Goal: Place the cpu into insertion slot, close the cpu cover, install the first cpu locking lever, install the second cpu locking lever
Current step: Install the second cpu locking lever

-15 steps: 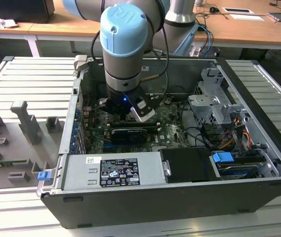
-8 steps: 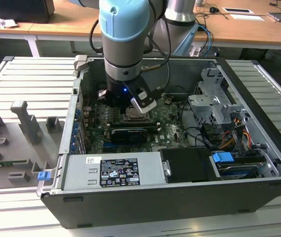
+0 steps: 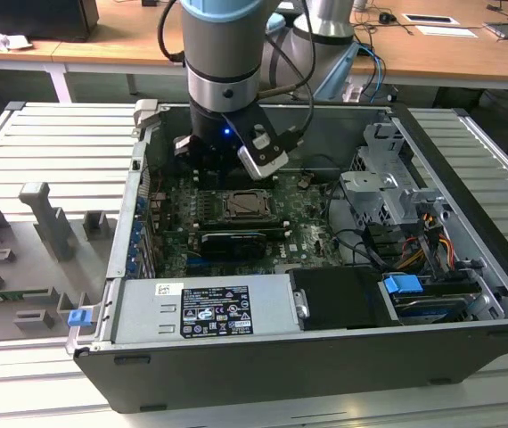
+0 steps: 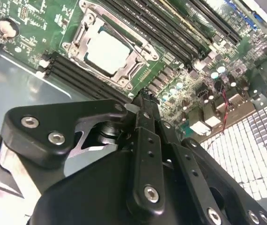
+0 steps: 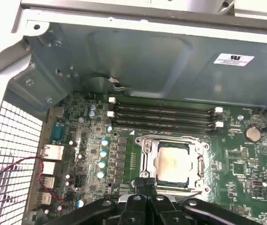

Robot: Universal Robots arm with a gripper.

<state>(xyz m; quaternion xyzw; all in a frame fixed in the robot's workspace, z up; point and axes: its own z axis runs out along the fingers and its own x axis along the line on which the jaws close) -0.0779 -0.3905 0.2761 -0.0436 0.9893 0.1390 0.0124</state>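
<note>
Silver cpu (image 5: pixel 173 162) flat in insertion slot (image 5: pixel 145 161)

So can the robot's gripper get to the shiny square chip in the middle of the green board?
Probably yes. The gripper sits right beside the cpu, which lies in the insertion slot with its silver top bare inside the cpu cover.

Small square cpu (image 5: pixel 173 164) has a dull silver metal top, sitting in a shinier grey metal cover frame (image 5: pixel 146 159). Green motherboard (image 5: pixel 246 159) looks glossy. Black gripper (image 4: pixel 143 105) is matt plastic-looking with bright steel screws.
</note>
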